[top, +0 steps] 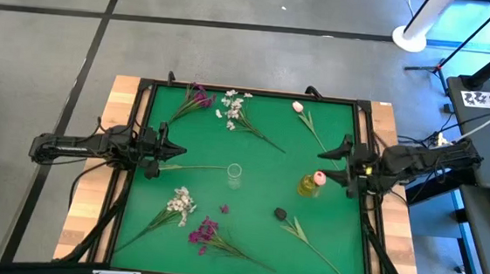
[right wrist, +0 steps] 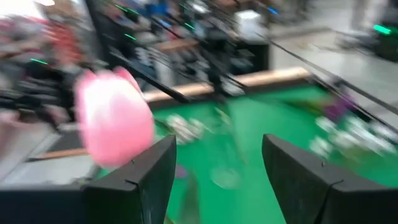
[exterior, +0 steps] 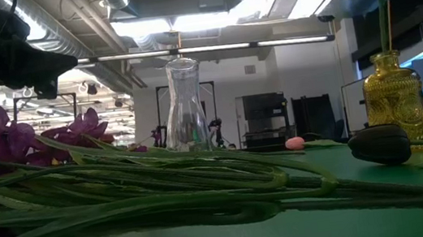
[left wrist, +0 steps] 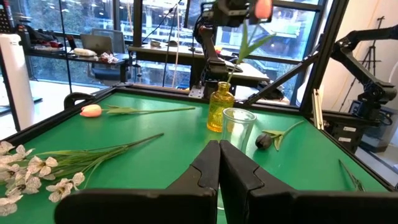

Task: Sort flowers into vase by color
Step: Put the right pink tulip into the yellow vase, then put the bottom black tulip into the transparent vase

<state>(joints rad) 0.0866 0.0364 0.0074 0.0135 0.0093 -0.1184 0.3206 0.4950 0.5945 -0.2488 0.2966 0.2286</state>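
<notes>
Pink tulip [top: 318, 177] stands in yellow vase [top: 308, 187]; right gripper [top: 344, 167] partly open beside it, holding nothing. Left gripper [left wrist: 218, 163] closed, empty. Risk: withdrawing arm clips stem, tipping vase.

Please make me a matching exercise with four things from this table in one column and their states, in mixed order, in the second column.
Things:
1. clear vase
2. yellow vase
3. dark bud
4. right gripper

States:
A. open
B. lying on the green table
C. holds a pink tulip
D. empty

Pairs: 1-D, 2-C, 3-B, 4-A
</notes>
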